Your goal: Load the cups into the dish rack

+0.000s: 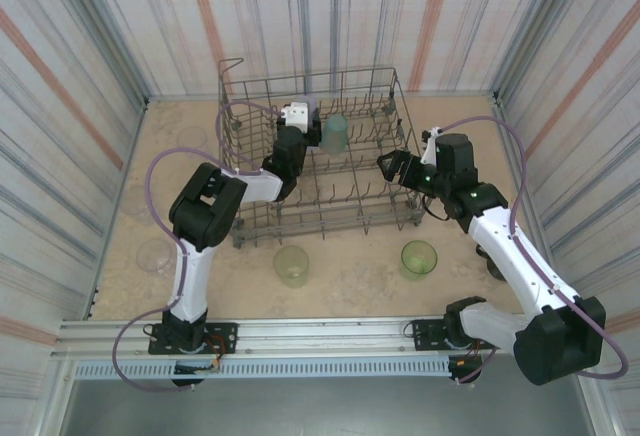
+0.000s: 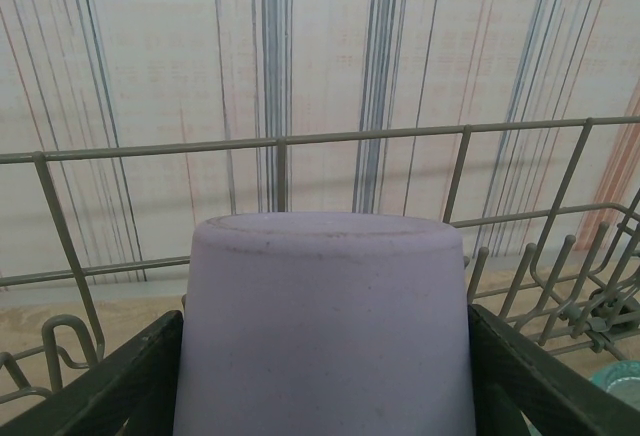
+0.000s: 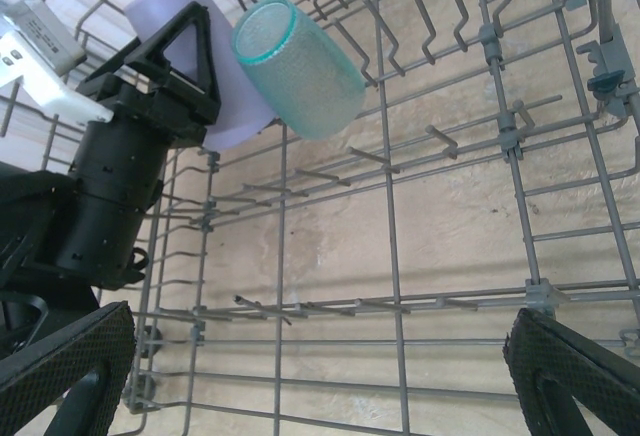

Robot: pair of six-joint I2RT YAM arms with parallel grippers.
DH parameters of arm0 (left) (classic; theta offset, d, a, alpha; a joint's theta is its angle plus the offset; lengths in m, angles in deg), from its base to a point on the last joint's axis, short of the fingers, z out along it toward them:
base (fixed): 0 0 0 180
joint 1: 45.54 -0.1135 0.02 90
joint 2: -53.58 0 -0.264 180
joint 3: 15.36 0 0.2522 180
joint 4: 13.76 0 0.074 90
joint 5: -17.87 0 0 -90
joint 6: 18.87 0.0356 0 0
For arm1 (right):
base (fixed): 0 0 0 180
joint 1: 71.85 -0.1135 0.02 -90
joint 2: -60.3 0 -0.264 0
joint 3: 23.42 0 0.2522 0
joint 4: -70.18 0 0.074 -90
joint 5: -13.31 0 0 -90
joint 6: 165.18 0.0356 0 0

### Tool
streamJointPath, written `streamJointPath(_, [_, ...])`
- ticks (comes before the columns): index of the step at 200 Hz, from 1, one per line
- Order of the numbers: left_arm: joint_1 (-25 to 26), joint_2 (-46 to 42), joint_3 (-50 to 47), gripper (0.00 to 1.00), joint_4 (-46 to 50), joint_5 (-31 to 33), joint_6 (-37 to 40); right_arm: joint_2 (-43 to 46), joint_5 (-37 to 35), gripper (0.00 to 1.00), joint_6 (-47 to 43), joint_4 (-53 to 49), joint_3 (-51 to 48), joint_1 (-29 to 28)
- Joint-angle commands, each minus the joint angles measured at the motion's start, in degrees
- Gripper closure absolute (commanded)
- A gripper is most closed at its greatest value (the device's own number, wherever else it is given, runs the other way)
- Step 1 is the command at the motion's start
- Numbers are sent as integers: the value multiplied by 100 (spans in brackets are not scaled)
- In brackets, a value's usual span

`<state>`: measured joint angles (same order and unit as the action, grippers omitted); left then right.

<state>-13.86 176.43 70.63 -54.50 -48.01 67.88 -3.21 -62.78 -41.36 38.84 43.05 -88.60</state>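
Left wrist: L jaws clamp the lavender cup (image 2: 322, 326) on both flanks. It's inverted, base up and mouth down, long axis approx. vertical. The far wall of the dish rack (image 2: 280, 140) runs behind it.

Right wrist: the teal cup (image 3: 300, 66) also looks mouth-down, just right of the lavender cup. Touching or a hair apart, can't tell. R jaws are spread wide w/ nothing between them, over bare tines.

Top view: the rack sits far-centre on the surface (image 1: 350, 291). L jaws and both cups are in its far-middle part, and R jaws hang at its right side. 2 more wait near of the rack: left yellow-green cup (image 1: 291, 264) and right yellow-green cup (image 1: 419, 258).

Risk, my read: if L jaws release before the mouth seats on the tines, the lavender cup could tip onto the teal one. The opening fingers might also nudge the teal cup, since it's so close.
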Motion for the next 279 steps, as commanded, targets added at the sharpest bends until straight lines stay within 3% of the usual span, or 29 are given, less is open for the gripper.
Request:
streamJointPath(1, [-39,205,-323,79,60,316,-176,31,71,1,-69,70,19,32])
streamJointPath(13, [-34,187,-323,72,103,365,-210,38,71,1,-69,63,33,32])
streamJointPath(36, [-38,105,-390,72,128,374,-303,31,72,1,-60,55,78,35])
streamJointPath(66, [-35,55,-475,90,38,351,-367,-123,185,1,-107,23,326,32])
streamJointPath(102, [-35,63,-530,99,-92,247,-327,-570,243,1,-235,43,950,-18])
streamJointPath(162, [-32,200,-584,94,-310,171,-183,-1500,287,1,-358,183,1831,-180])
streamJointPath(178, [-46,219,-607,85,-399,230,-176,-1667,313,1,-358,220,1985,-223])
streamJointPath(204, [-48,240,-536,53,-333,250,-151,-1806,329,1,-353,215,2144,-276])
streamJointPath(253, [-33,69,-590,32,-255,270,-163,-1789,263,1,-350,224,2196,-305])
streamJointPath(279, [-18,-103,-698,15,-254,335,-243,-1798,256,1,-356,198,2250,-320])
